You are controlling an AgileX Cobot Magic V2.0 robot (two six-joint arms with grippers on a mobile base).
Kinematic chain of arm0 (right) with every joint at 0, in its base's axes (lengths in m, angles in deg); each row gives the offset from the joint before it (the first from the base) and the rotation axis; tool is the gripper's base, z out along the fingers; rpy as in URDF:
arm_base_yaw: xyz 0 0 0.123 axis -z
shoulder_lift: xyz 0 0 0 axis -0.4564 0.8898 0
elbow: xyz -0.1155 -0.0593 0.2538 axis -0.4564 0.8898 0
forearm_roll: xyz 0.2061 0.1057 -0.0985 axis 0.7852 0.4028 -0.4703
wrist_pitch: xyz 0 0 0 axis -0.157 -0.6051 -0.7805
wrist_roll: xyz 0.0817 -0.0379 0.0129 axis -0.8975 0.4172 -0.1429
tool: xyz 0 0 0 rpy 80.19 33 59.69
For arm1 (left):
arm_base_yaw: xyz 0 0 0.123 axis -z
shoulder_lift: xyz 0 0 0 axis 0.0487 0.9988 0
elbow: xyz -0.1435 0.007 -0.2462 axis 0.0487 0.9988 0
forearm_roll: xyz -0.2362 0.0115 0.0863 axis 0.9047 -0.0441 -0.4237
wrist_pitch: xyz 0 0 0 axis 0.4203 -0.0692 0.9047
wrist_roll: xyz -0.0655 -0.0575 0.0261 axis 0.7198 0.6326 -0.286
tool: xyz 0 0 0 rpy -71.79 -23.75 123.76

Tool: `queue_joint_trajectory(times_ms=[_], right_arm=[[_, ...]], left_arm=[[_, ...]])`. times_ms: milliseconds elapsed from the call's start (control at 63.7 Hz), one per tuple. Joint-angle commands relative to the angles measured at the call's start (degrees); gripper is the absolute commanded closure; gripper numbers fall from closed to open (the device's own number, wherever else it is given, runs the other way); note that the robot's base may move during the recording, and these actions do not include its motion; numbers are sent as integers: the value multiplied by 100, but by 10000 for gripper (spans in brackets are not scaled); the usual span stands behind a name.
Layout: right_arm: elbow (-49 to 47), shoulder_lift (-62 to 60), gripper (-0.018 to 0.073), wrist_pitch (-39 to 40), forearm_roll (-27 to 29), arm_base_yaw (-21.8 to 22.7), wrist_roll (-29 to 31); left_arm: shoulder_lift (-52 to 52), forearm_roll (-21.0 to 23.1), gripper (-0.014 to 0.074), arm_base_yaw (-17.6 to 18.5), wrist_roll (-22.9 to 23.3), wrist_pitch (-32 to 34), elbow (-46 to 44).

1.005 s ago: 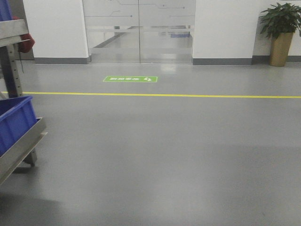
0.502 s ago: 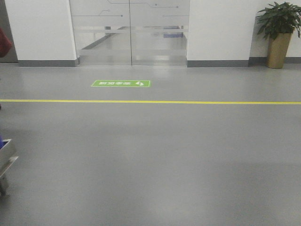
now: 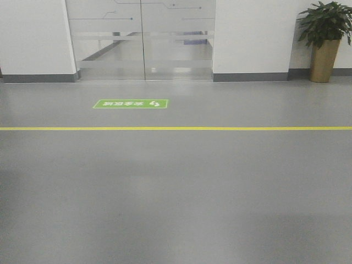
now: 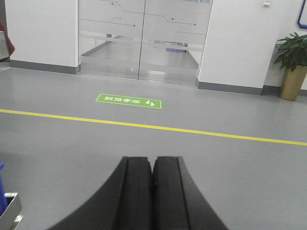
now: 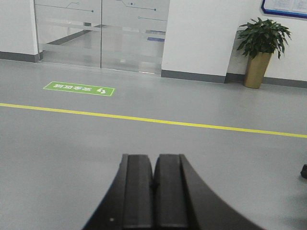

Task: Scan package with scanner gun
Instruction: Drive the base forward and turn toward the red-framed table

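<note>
Warehouse corridor, seen from a two-armed mobile robot: the left fingers [image 4: 139, 191] are pressed together pad to pad with nothing between them, pointing out over the grey floor [image 4: 72, 143]. The right fingers [image 5: 138, 191] are closed in the same way. Neither the package nor the scanner gun shows in any of the three views, so where they lie relative to the fingers cannot be told.

In the front view, from left to right, a white wall [image 3: 33, 33] meets glass doors [image 3: 140, 38] with frosted bands. A green floor sign [image 3: 131, 103] lies just in front of the doors. A yellow line [image 3: 220, 128] crosses the full width of the floor nearer the camera. At far right a potted plant [image 3: 324, 41] in a gold-coloured pot stands against the wall.

Only the left wrist view shows a red object [image 4: 5, 40] cut off by its left edge. It alone also shows a sliver of something blue [image 4: 2, 189] above a metal edge [image 4: 12, 211] in the lower left corner.

Both wrist views catch the blue-framed board [image 5: 285, 6] on the wall above the plant, which the front view leaves out. Only the right wrist view shows a small dark object [image 5: 304, 171] on the floor at its right edge; it is too cropped to identify.
</note>
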Motion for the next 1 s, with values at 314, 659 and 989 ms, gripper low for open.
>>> queue_joint_trajectory(times_ms=[314, 659, 989], right_arm=[[6, -5, 728, 78, 31, 30, 11], [6, -5, 728, 78, 31, 30, 11], [6, -5, 728, 78, 31, 30, 11]], left_arm=[[-13, 0, 707, 37, -12, 74, -6], [-13, 0, 707, 37, -12, 74, -6], [-13, 0, 707, 37, -12, 74, -6]])
